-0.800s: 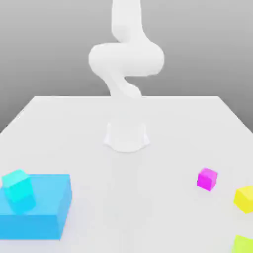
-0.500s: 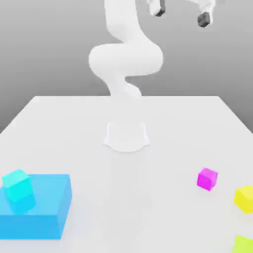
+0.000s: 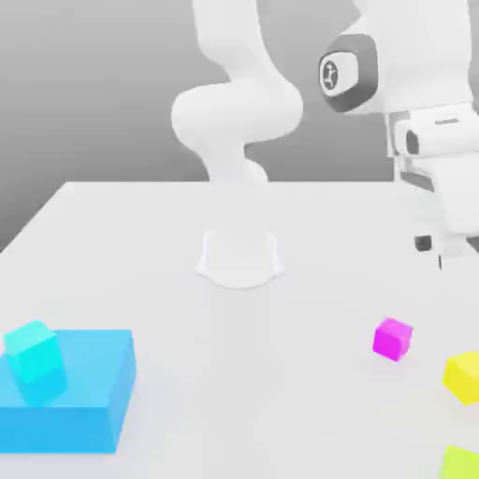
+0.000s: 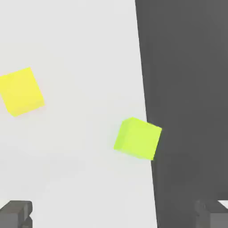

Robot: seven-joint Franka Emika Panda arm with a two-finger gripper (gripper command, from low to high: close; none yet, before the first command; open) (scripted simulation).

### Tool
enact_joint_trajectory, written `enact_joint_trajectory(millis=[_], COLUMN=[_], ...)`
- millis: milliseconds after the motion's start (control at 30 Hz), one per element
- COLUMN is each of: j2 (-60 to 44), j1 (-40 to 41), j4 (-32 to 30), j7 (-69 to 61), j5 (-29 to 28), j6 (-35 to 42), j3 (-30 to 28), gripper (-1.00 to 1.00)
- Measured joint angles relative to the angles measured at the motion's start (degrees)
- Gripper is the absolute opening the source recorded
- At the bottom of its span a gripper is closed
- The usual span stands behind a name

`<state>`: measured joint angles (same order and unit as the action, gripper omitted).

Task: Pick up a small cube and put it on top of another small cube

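Cube, small, plain magenta and hard-looking [image 3: 392, 339], sits on the pale, smooth table [image 3: 309, 402] toward the exterior view's right, just beside a small yellow cube [image 3: 463, 377] and well apart from the broad, flat blue block [image 3: 61, 428] that bears a small cyan cube [image 3: 35, 352]. It looks light and stiff, with no sign of being fragile; its flat faces may be a little slippery, so a square grip across two opposite upright sides, about mid-height, should suit it. It stands turned at an angle, so the wrist would probably need to turn to match, or a corner may catch and twist it. The white two-finger gripper [image 4: 114, 214] is spread wide, with nothing between its fingers, above the table.

In the exterior view, the picture's edge cuts into the yellow cube, the blue block and a small lime-green cube [image 3: 459, 465]. The hand view shows the lime-green one whole, close to the table's rim, though whether it overhangs is hard to tell. The magenta cube's far sides are hidden, and which cube should serve as the base cannot be told.
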<state>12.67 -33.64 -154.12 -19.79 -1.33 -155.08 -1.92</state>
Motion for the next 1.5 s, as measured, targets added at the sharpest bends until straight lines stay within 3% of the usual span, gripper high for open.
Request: enact_joint_trajectory(millis=[333,600,633,833,1100,1500], j2=[-12.43,-27.95,-29.19,-29.81,-15.94,-10.97], j1=[-9.62,-10.87,-11.01,-11.09,-10.4,13.86], j4=[-8.37,-6.79,-6.56,-6.44,-9.08,0.74], j7=[-25.77,-27.92,-27.88,-27.86,-28.85,-1.64], j5=[1.18,-0.29,-0.36,-0.38,1.01,-0.64], j6=[-8.74,-21.1,-22.11,-22.48,-11.27,3.05], j3=[3.42,2.41,2.25,2.18,3.13,-10.04], gripper=[0.0,0.0,-1.0,-1.0,-1.0,-1.0])
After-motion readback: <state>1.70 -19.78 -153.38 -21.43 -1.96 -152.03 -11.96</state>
